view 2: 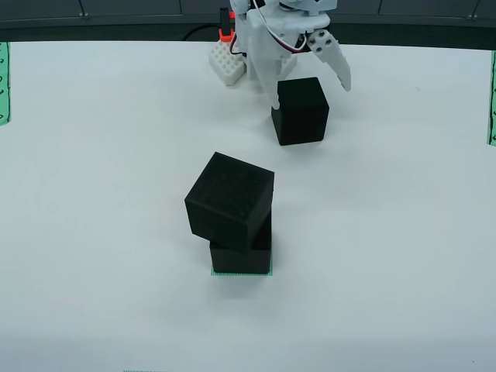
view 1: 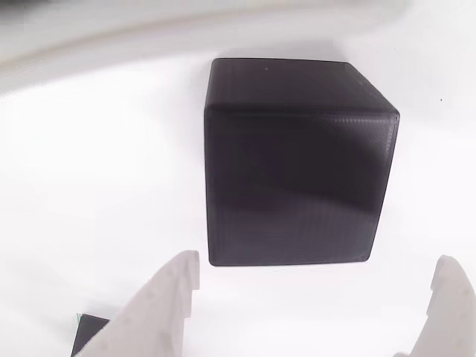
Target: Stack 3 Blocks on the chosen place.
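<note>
In the view from the front, two black blocks stand stacked on a green-striped patch. The lower block sits square on it. The upper block is twisted and overhangs to the left. The third block rests on the white table farther back. My gripper is open, with one white finger on each side of this block's top. In the view that rides on the gripper, that block lies just ahead of the open gripper, and neither fingertip touches it.
More green-striped patches sit at the left edge and right edge of the white table. The arm's white base stands behind the third block. A dark corner with a green edge shows low left in the gripper view.
</note>
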You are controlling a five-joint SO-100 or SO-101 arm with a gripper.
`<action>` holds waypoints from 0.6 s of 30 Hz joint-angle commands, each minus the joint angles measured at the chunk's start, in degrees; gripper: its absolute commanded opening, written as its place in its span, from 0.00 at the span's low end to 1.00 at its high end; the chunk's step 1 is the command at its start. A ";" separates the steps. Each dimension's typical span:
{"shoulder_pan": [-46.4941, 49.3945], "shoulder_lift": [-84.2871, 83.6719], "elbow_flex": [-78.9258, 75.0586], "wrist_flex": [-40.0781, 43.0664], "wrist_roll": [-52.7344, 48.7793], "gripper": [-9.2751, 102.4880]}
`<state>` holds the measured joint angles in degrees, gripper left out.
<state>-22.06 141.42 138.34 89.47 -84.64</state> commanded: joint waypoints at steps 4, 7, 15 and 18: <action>0.88 3.08 1.14 0.62 -0.53 0.43; 0.97 4.13 2.11 0.62 -0.53 0.43; 0.97 5.36 4.31 0.53 -0.62 0.43; 0.97 4.13 5.10 -0.44 -0.62 0.43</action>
<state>-21.80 146.34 141.68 89.56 -84.73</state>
